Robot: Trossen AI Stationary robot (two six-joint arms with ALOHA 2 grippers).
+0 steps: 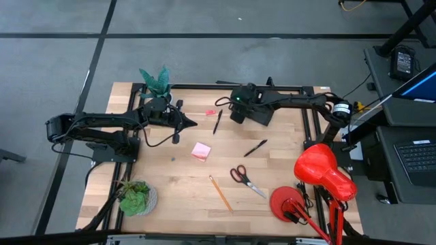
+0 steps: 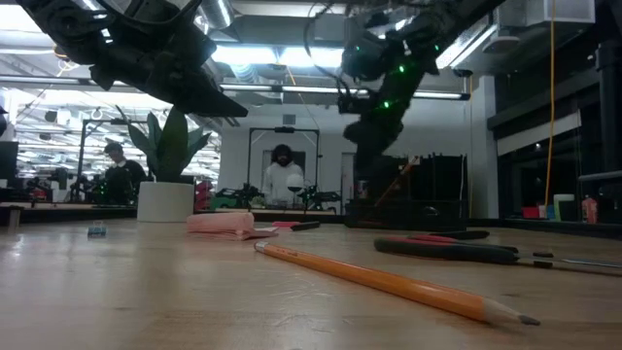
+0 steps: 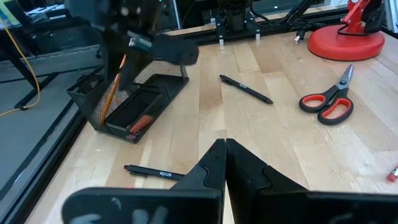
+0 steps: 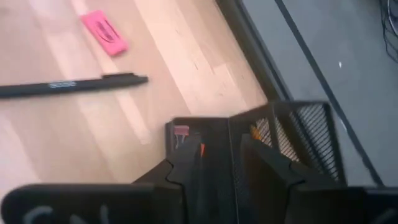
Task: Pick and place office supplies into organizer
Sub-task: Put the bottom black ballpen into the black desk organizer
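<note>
The black mesh organizer [image 1: 264,113] stands at the table's far middle. One orange pencil [image 3: 112,93] leans upright in its cup, and a small pinkish-red item lies in its tray. My right gripper [image 4: 208,158] hangs open just above the organizer with nothing between its fingers. My left gripper [image 3: 225,144] is shut and empty, hovering left of centre [image 1: 188,124]. On the table lie two black pens [image 1: 217,122] [image 1: 255,148], a pink eraser [image 1: 210,112], a pink sticky-note pad [image 1: 200,151], red-handled scissors [image 1: 245,178] and another orange pencil [image 1: 220,192].
A potted plant [image 1: 155,82] stands at the far left and another [image 1: 136,197] at the near left corner. A red desk lamp [image 1: 320,178] fills the near right corner. People show in the room beyond the table in the low view.
</note>
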